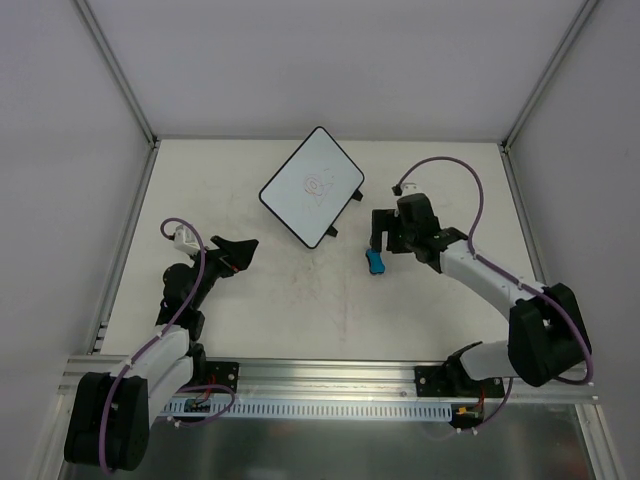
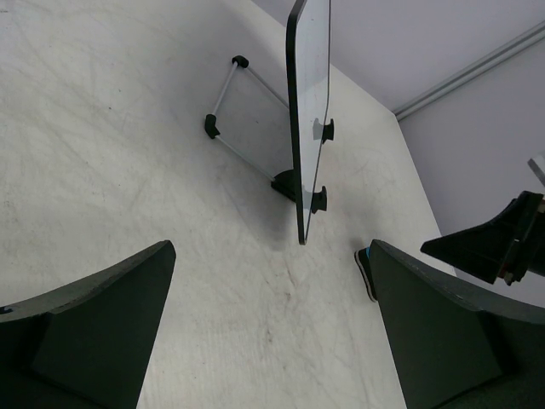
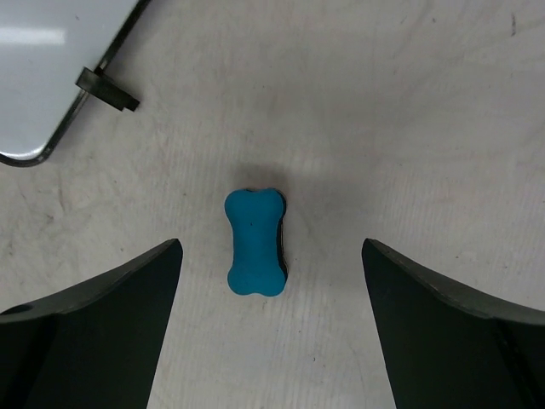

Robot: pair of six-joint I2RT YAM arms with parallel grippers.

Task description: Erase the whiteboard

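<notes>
— Whiteboard point(image 1: 313, 187) where?
— Back middle of the table point(image 1: 260, 310), propped on its wire stand point(image 2: 223, 109), turned cornerwise, faint red scribble point(image 1: 316, 186) on the face. Nothing wiped yet.
— Claws?
— Right gripper point(image 1: 378, 240) hanging straight over the blue eraser point(image 1: 375, 262), jaws wide apart, one either side, touching nothing. Left gripper point(image 1: 238, 253) likewise gaping, holding nothing, well off to the board's left.
— Step in hand, then?
— Picking up the eraser, by the look of it. Lower until the pads point(image 3: 128, 324) flank its waist, then close across the narrow middle, not the flared ends. Keep centred, or risk nudging it askew with one pad first.
— And depth?
— Low enough for a firm hold, short of scraping the table. Leave the darker bottom layer proud of the pads, free for wiping.
— Anything about the board?
— Light and only propped, probably; expect tipping under a hard push. Wipe gently, or brace with the left.
</notes>
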